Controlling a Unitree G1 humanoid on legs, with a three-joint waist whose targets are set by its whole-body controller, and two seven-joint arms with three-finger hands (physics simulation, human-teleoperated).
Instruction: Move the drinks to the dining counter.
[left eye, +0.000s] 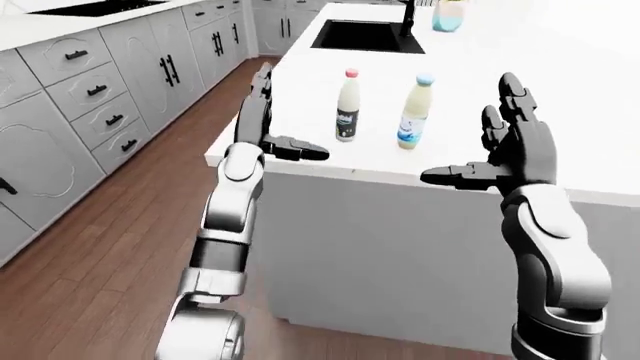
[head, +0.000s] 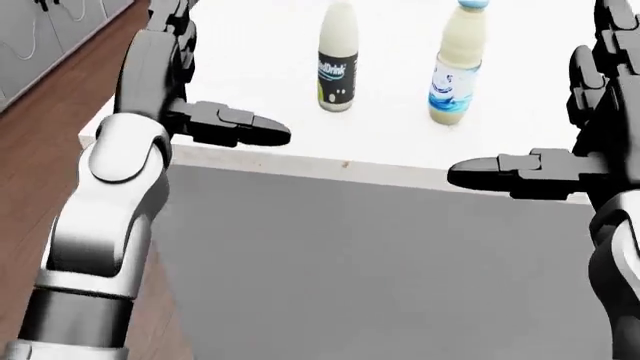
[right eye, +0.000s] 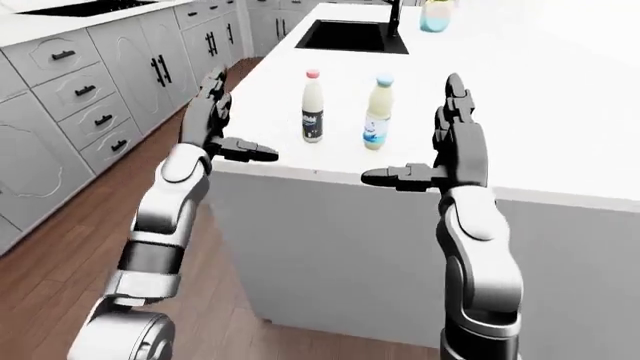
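A kitchen: grey cabinets (left eye: 90, 105), island counter (left eye: 560, 82), black sink (left eye: 365, 36).

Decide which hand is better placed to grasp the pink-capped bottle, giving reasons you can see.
Left. The left hand stands open at the counter's edge, just left of the pink-capped bottle. The right hand is farther away, with the blue-capped bottle nearer it.
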